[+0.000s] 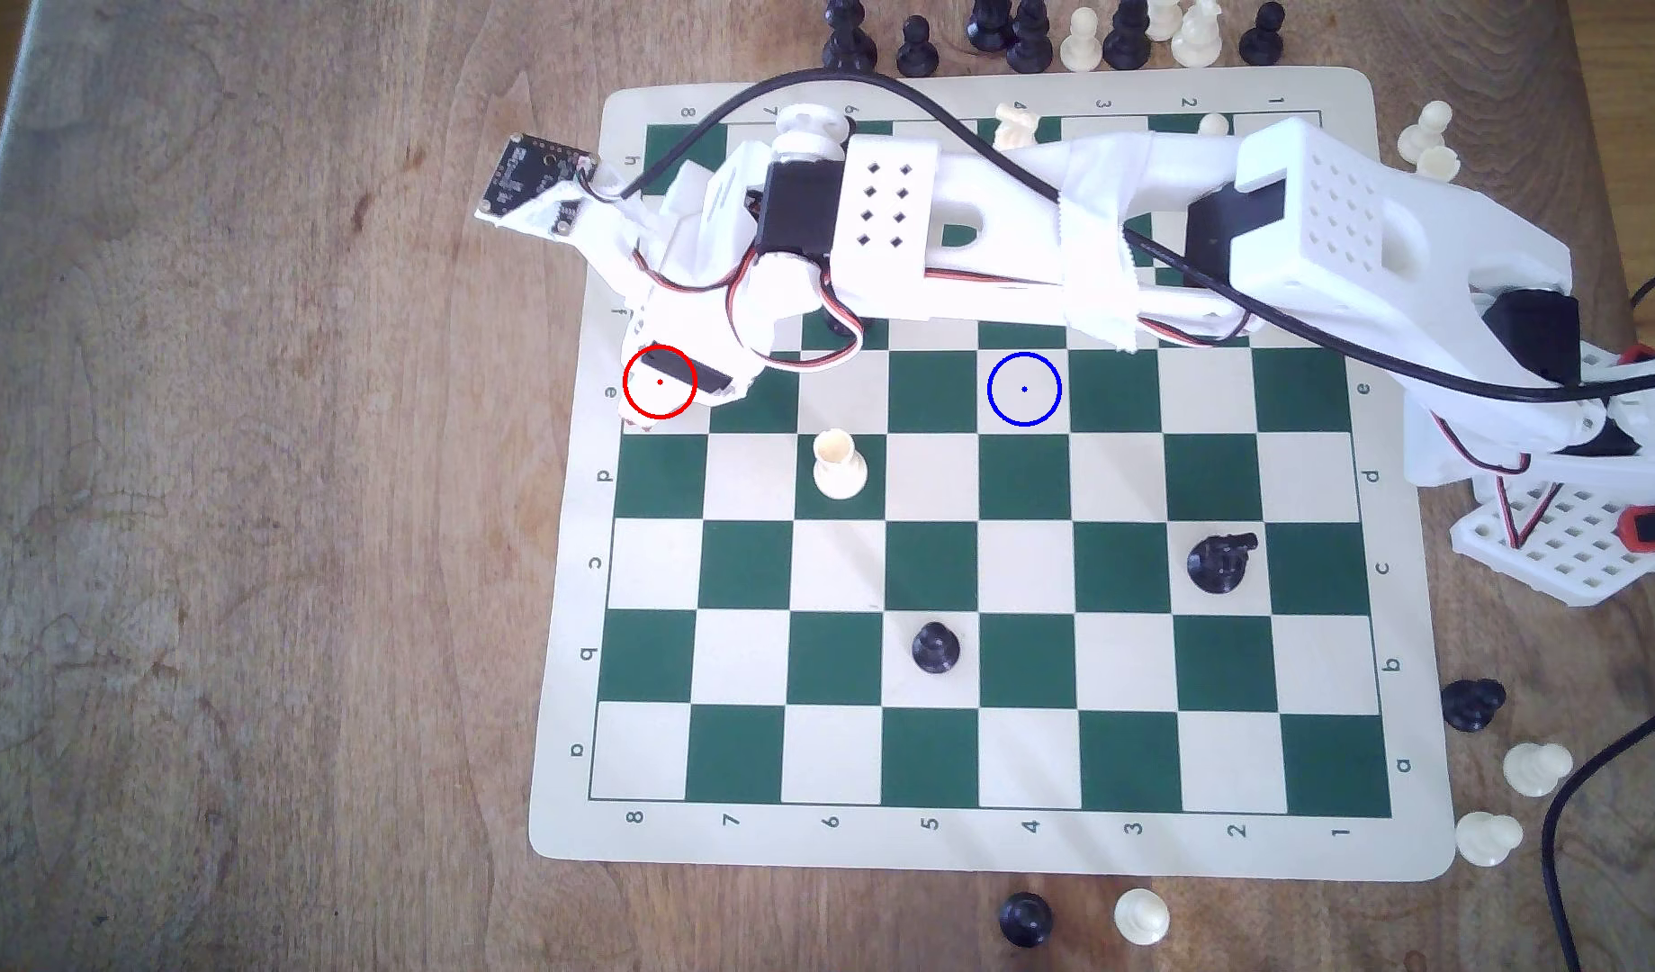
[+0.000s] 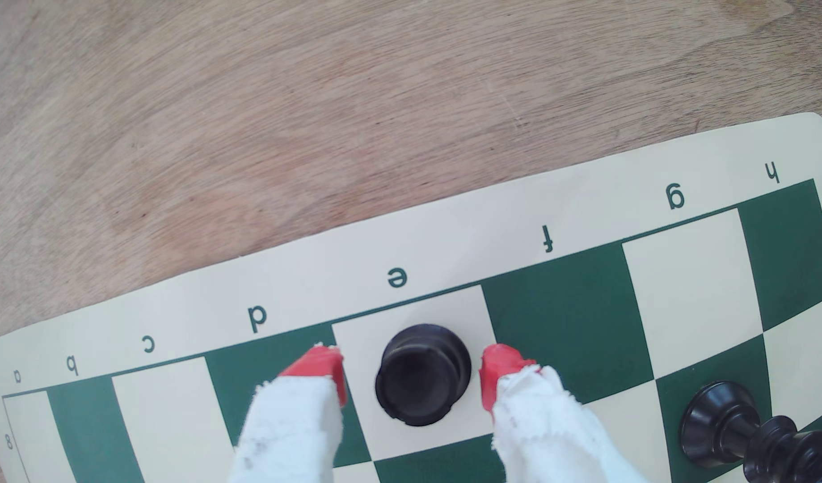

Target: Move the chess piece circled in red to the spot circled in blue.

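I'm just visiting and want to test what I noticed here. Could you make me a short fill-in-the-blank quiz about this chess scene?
1. The black piece between the tool tips stands on the square in the row lettered ____.
2. The tool's fingertips are coloured ____.
3. The tool's jaws are ____, not touching the piece.
4. The blue-ringed square lies in the column numbered ____.

Missing words: e; red; open; 4

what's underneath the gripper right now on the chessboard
The gripper hangs open over a cream edge square in row e; the stout black chess piece stands between its red fingertips, gaps both sides. In the exterior view the arm covers the piece inside the red ring.
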